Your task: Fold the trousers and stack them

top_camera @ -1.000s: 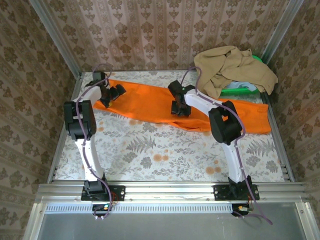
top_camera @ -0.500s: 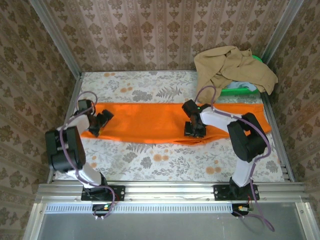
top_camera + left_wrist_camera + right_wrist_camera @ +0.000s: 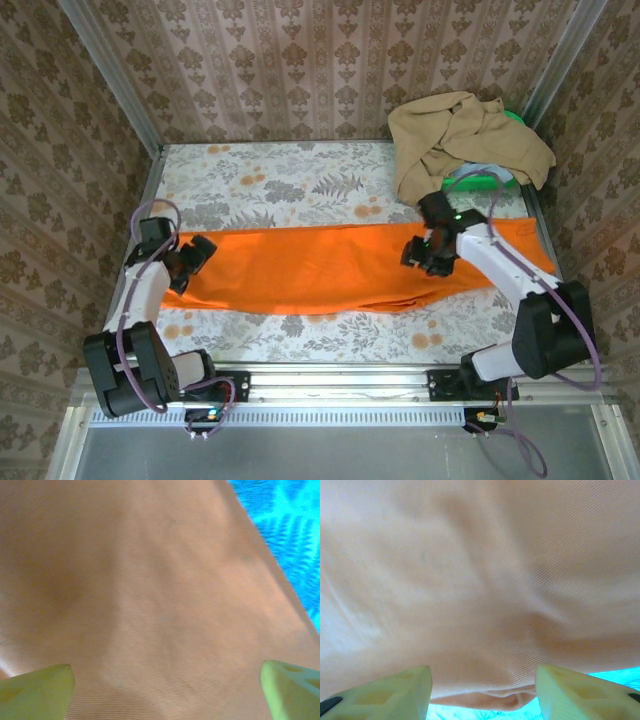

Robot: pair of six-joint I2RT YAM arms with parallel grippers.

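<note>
Both arms have pulled back toward the near edge since a moment ago, and the trousers (image 3: 320,272) have come along with them; before, the orange cloth lay higher up and a bit crooked, and now it lies in one long flat strip across the near half of the worktop (image 3: 300,185), going from the left side to the right side; the left hand (image 3: 190,262) is held above the left end of the trousers, clear of the cloth; from the left wrist view its two yellow-green fingers (image 3: 35,692) are spread very wide, one at each bottom corner, with smooth orange cloth lying between them, so it is not squeezing anything; a bit of worktop shows past the cloth at the top right there; the right hand (image 3: 428,255) is held above the trousers more to the right, near the far edge of the strip; from the right wrist view its fingers (image 3: 395,692) are apart too, but closer together than the left ones; the edge of the cloth runs between them, a little worktop shows below it, and they are not pinched shut; a tan cloth (image 3: 465,135) hangs in a heap at the far right corner, apart from the trousers.
</note>
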